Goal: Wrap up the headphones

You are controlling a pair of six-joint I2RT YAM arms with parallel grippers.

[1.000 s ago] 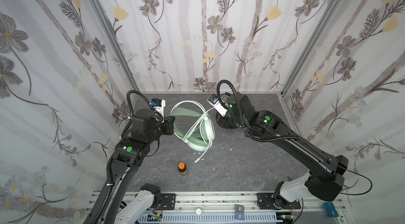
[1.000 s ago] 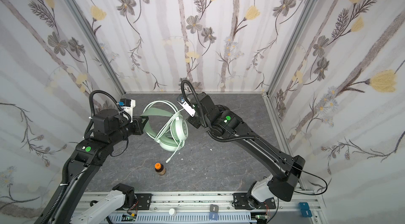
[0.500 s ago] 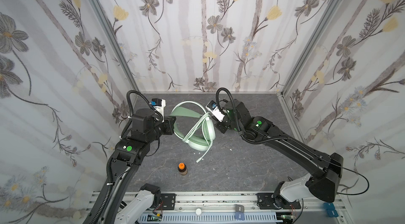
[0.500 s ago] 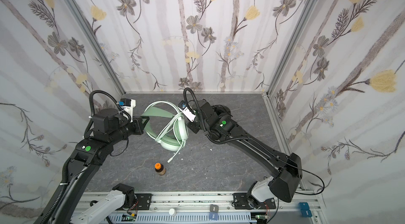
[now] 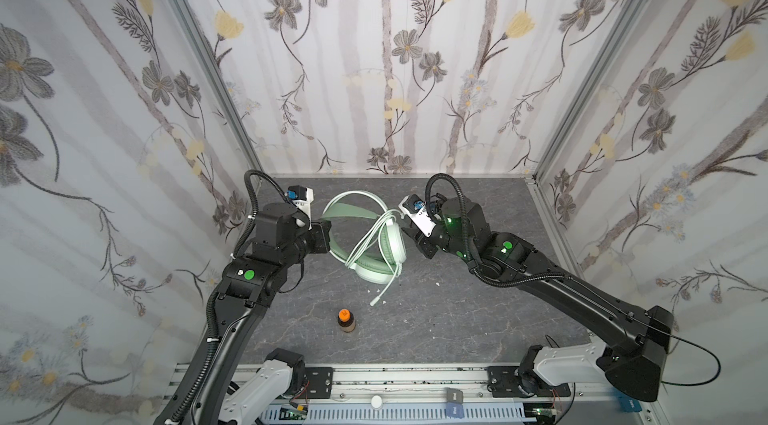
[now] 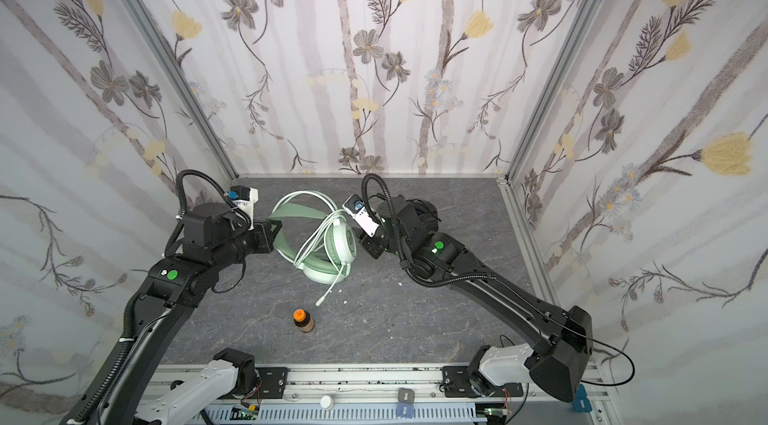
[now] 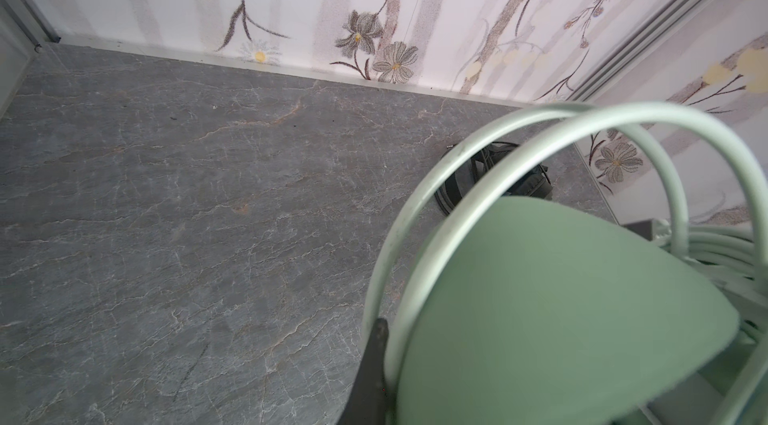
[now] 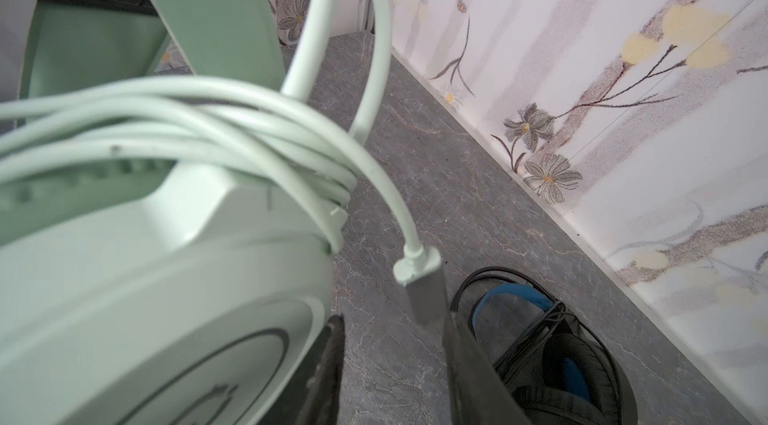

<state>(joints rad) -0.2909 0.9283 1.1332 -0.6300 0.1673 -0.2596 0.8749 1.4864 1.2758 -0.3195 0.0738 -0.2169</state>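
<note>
- In both top views the mint-green headset (image 5: pixel 376 244) sits mid-worktop (image 5: pixel 457 319), its band clamped in the closed left fingers (image 5: pixel 322 232).
- Left wrist: 1 finger presses the green band; the black headset (image 7: pixel 457 190) lies beyond.
- Right wrist: the right fingers (image 8: pixel 465 360) stand apart, empty. The cable (image 8: pixel 208 140) is coiled and the plug (image 8: pixel 419 277) dangles, so tucking it probably remains.

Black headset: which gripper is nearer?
Right. The right gripper, jaws apart, is held well above the black headset. The left gripper is farther off, shut on the far side of the mint headset, which lies between them.
</note>
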